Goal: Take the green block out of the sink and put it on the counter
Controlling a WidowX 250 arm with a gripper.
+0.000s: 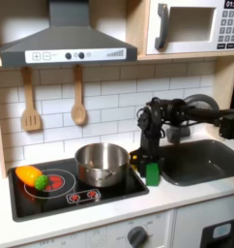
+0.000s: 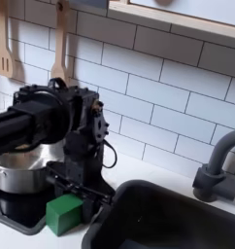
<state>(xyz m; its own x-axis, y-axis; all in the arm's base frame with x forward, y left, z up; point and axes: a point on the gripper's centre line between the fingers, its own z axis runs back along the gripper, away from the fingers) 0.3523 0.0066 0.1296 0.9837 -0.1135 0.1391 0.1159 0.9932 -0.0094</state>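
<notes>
The green block (image 1: 153, 173) (image 2: 64, 213) sits low at the right edge of the stovetop, just off the sink's (image 1: 204, 161) (image 2: 173, 222) left rim in both exterior views. My gripper (image 1: 151, 160) (image 2: 75, 191) stands directly over it, pointing down, its fingers half open and low beside the block. The black arm reaches in from the first exterior view's right, across the basin. The off-white counter (image 1: 191, 199) (image 2: 139, 171) frames the stove and the basin. Whether the block rests on the surface or hangs just above it is unclear.
A steel pot (image 1: 102, 163) (image 2: 11, 173) stands on the black stovetop (image 1: 61, 189) close to the gripper's left. An orange-and-green toy vegetable (image 1: 32, 177) lies on the left burner. The dark faucet (image 2: 218, 165) rises behind the basin. Wooden utensils (image 1: 78, 99) hang on the tiled wall.
</notes>
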